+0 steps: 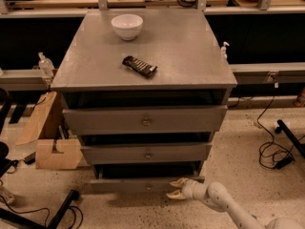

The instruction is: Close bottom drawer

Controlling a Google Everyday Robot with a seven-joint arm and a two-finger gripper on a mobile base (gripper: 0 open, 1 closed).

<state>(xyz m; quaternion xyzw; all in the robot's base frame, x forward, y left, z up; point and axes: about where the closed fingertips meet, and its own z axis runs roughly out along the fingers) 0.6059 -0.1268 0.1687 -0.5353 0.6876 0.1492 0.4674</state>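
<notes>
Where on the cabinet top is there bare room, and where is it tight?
The cabinet top is bare over its right half, right of the white bowl and snack bar, and at its front-left corner. Tight spot: the open tool at the right end of the bottom drawer.

Cropped below: arm (228, 205) behind pincer (175, 188) (at bottom drawer (128, 185) right corner); drawer interior dark.

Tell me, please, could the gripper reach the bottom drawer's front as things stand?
Probably yes: the open gripper sits by the right end of the bottom drawer, with nothing between them.
</notes>
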